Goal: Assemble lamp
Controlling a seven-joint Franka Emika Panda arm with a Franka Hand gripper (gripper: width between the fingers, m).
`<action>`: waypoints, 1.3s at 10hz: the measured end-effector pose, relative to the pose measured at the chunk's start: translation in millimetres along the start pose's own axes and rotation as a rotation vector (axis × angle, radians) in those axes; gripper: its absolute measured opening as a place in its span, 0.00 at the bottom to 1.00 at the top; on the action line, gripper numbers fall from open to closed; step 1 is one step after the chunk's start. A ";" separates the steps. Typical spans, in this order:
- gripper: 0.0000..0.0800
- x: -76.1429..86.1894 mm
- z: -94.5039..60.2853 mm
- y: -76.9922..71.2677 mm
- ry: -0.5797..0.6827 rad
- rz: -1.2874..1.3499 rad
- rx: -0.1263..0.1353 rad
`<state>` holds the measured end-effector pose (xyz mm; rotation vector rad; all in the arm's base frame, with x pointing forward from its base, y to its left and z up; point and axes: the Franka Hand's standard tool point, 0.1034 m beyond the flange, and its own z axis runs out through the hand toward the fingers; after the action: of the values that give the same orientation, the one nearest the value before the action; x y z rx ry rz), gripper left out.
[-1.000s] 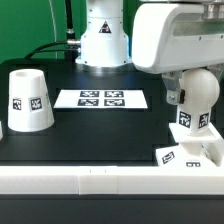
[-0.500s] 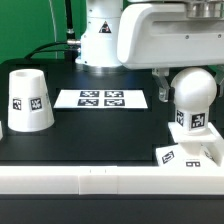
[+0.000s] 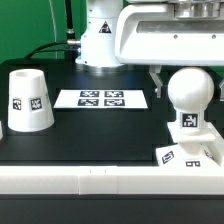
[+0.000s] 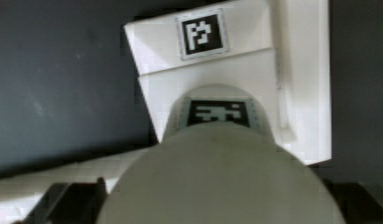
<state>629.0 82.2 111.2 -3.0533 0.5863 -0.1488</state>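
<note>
The white arm (image 3: 165,40) reaches straight down, its two-finger gripper (image 3: 187,88) open around the smooth round white plastic bulb (image 3: 189,96), dark fingers (image 4: 72,203) on either side. The bulb's tagged stem stands upright over the low square white plastic base (image 3: 188,154) at the tabletop's (image 3: 100,135) front corner, exterior view's right.

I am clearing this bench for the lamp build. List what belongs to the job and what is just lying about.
Belongs to the job:
- bulb, upright on the base
- base
- shade, standing apart at the exterior view's left

Just lying about:
- marker board, flat on the table
</note>
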 end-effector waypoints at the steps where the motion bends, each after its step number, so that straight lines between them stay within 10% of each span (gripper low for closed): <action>1: 0.72 -3.6 0.7 -0.9 -0.018 0.106 -0.002; 11: 0.72 -10.5 2.4 -8.3 -0.082 0.696 0.027; 13: 0.87 -12.5 1.8 -7.7 -0.091 0.589 0.022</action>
<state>620.4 94.0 108.6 -2.6999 1.4149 0.0012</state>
